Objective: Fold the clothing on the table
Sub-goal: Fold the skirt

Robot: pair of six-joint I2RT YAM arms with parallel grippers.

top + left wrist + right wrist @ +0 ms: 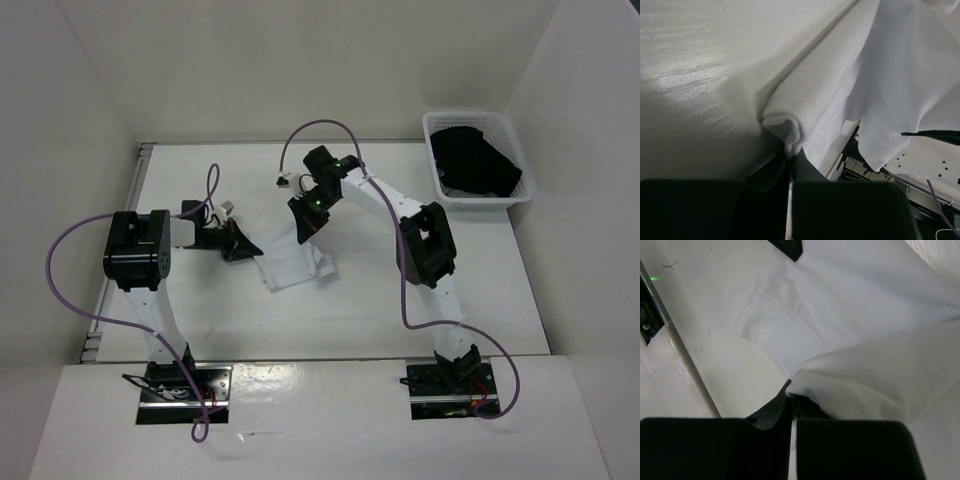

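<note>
The white clothing (pixel 292 260) lies bunched in the middle of the table (pixel 470 300), partly lifted by the right arm. My left gripper (pixel 240 246) is shut on a rolled fold at its left edge; in the left wrist view the clothing (pixel 850 100) runs into the closed left gripper (pixel 791 156). My right gripper (pixel 305 228) is shut on the upper right part. In the right wrist view the clothing (pixel 860 320), with a stitched hem, is pinched in the right gripper (pixel 793 395) above the table (pixel 715 320).
A white lattice basket (pixel 436 178) with a black garment (pixel 478 160) stands at the back right corner. White walls enclose the table on three sides. A metal rail (pixel 122 240) runs along the left edge. Purple cables loop off both arms.
</note>
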